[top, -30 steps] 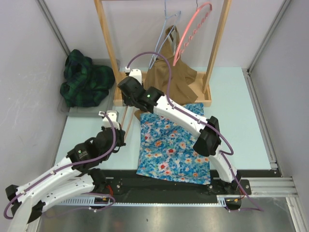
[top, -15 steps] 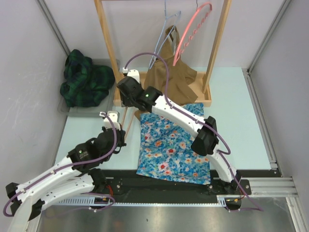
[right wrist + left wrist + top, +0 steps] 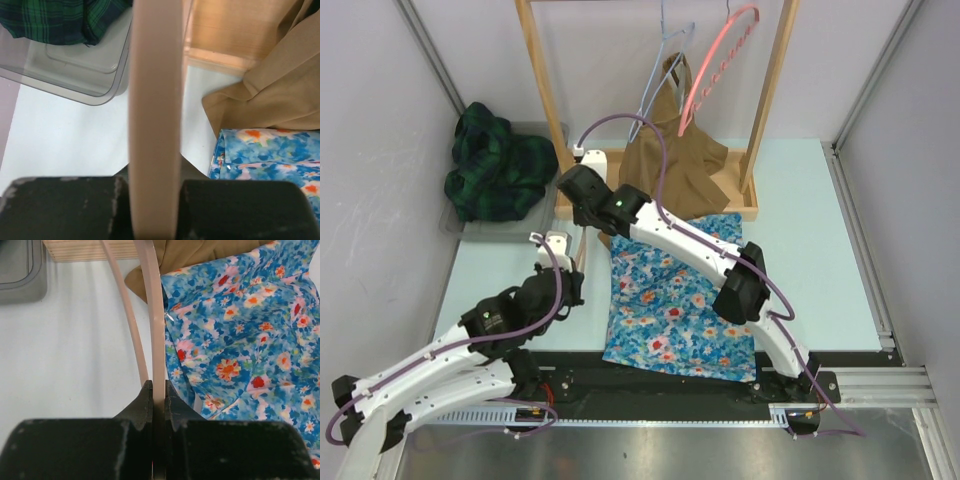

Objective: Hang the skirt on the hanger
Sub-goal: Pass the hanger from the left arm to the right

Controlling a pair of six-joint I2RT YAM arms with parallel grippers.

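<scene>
Clamping the pale hanger (image 3: 156,315), left pincer (image 3: 159,390) nearest; floral skirt (image 3: 680,300) flat on the worktop (image 3: 810,250) beside it. Farther on, right pincer (image 3: 155,187) pinches the same hanger. Beyond, grey tray (image 3: 480,228) holds green plaid cloth (image 3: 492,170); hanger's hook hidden.

— The skirt (image 3: 240,330)?
— Soft matt cloth, flower-printed.
— And the hanger (image 3: 154,315)?
— Smooth beige plastic. The rack (image 3: 546,90) is bare pale wood, the bin (image 3: 85,75) glossy see-through grey plastic.

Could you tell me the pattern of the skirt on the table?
The skirt is blue with red and orange flowers; left wrist view.
</scene>
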